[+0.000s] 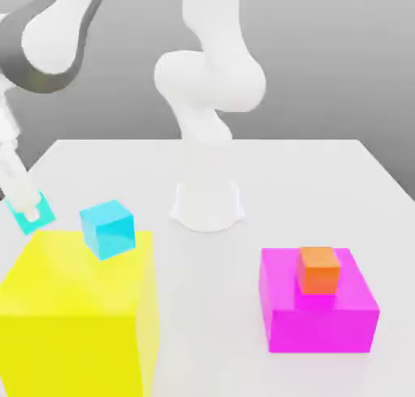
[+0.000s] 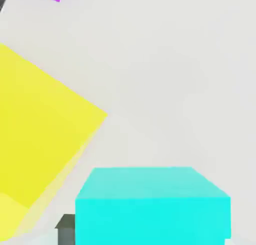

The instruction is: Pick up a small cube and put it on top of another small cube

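The gripper [image 1: 29, 213] is clamping tight on a small plain cyan cube [image 1: 31, 211], hanging just beside another cyan cube [image 1: 107, 228].

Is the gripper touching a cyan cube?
Touching: in the exterior view the gripper is shut on the held cube, lifted at the yellow block's edge.

A white tabletop [image 1: 324, 177] spreads across the scene, smooth and matte, its far edge running straight across the exterior view and its right edge slanting toward the near corner. Behind it hangs a plain grey backdrop [image 1: 340, 55], paler up high and darker down by the table's far edge. Light is soft and even, throwing faint shadows on the white surface.
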`<state>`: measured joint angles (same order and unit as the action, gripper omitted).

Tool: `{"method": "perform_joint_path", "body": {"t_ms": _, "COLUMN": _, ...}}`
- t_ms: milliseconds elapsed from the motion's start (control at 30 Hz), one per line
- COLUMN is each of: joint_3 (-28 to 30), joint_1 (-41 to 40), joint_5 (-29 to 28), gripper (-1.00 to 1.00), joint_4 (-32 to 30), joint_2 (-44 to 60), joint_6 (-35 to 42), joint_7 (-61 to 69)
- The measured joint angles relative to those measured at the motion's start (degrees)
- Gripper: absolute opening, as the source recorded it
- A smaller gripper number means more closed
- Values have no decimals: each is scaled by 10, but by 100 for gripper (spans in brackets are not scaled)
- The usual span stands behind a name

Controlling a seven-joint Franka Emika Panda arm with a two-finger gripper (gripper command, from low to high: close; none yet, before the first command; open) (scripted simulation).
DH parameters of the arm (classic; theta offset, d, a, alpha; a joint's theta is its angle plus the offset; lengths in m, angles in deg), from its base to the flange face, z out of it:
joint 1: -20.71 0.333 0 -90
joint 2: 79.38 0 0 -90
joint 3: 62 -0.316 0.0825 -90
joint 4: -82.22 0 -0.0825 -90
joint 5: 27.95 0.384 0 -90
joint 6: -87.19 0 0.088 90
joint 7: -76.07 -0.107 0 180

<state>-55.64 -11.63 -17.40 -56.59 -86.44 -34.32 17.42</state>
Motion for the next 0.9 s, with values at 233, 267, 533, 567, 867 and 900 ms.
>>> {"method": "perform_joint_path", "body": {"t_ms": 233, "joint_3": -72, "joint_1": 32, "joint_5": -24, "gripper": -100, "joint_4": 14, "joint_2": -72, "joint_6": 37, "joint_7": -175}}
{"method": "perform_joint_path", "body": {"t_ms": 267, "joint_3": -85, "joint_1": 36, "joint_5": -29, "gripper": -100, "joint_4": 15, "joint_2": -82, "joint_6": 42, "joint_7": -201}}
{"method": "perform_joint_path", "body": {"t_ms": 533, "joint_3": -156, "joint_1": 46, "joint_5": -67, "gripper": -100, "joint_4": -22, "joint_2": -114, "joint_6": -11, "joint_7": -342}}
{"method": "perform_joint_path", "body": {"t_ms": 567, "joint_3": -157, "joint_1": 46, "joint_5": -68, "gripper": 100, "joint_4": -35, "joint_2": -106, "joint_6": -34, "joint_7": -343}}
{"method": "perform_joint_path", "body": {"t_ms": 867, "joint_3": -157, "joint_1": 46, "joint_5": -70, "gripper": 100, "joint_4": -16, "joint_2": -120, "joint_6": -1, "joint_7": -345}}
{"method": "perform_joint_path", "body": {"t_ms": 900, "joint_3": -155, "joint_1": 46, "joint_5": -70, "gripper": 100, "joint_4": -3, "joint_2": -129, "joint_6": 22, "joint_7": -344}}
